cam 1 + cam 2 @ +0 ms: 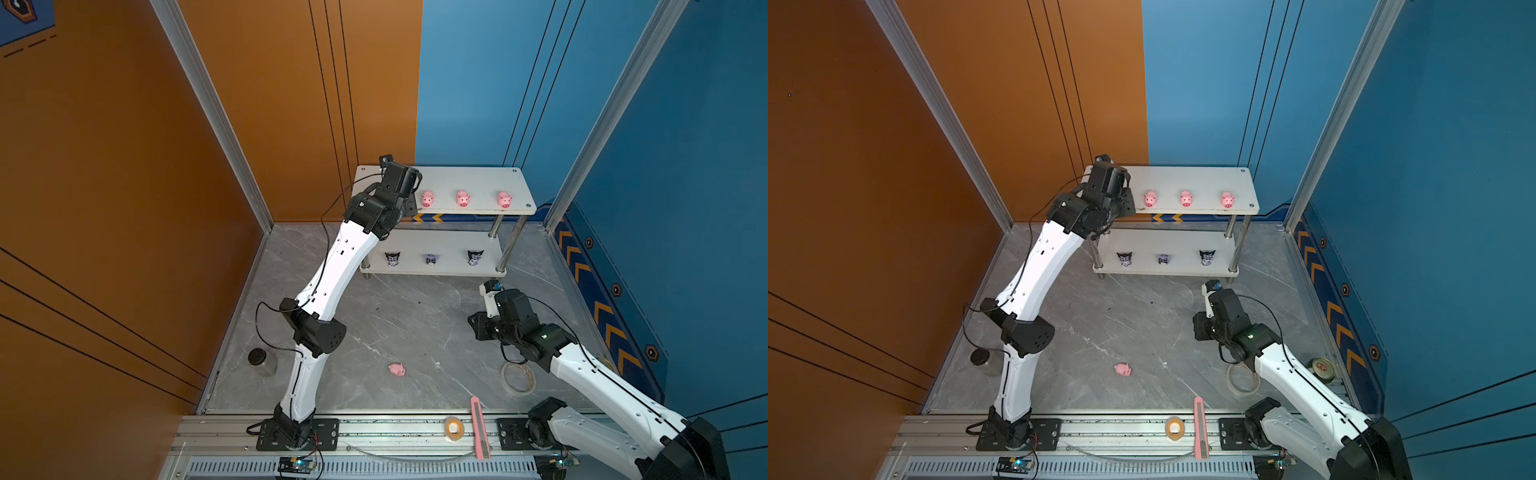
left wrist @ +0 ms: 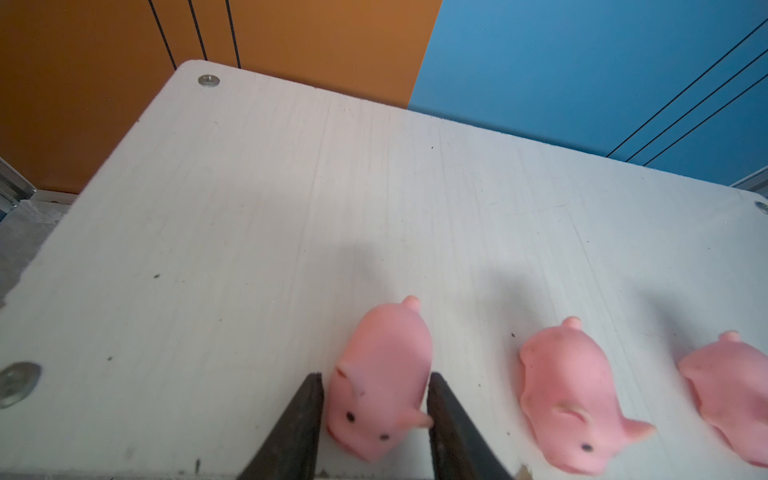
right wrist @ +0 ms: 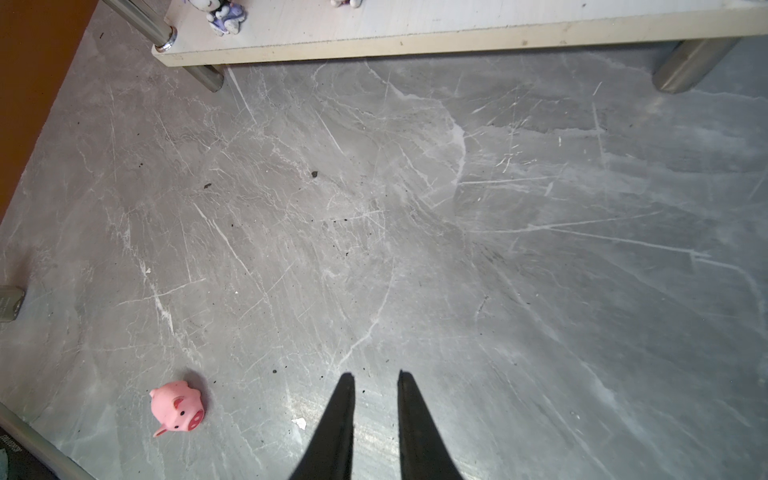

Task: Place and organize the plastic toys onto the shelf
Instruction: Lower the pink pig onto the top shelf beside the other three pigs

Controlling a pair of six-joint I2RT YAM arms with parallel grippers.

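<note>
Releasing, apparently, a pig (image 2: 380, 374) onto the top board of the shelf (image 1: 469, 178): left gripper (image 2: 374, 376) jaws flank it slightly parted, with a sliver of gap at one side, seemingly unclamped. Next move: lift clear without nudging the second pig (image 2: 573, 395), then fetch the stray pig (image 1: 397, 369), lower centre on the surface (image 1: 395, 324). Right gripper (image 3: 376, 372) jaws hang narrowly parted, empty. Neither top view resolves the left jaws.

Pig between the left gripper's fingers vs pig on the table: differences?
Place: the shelf pig stands on the top board of the shelf; the table pig sits on the table. Gripper: shelf pig is between the fingers of the left gripper; table pig has none at it. Heading: shelf pig faces front, table pig sideways. Both pink.
</note>
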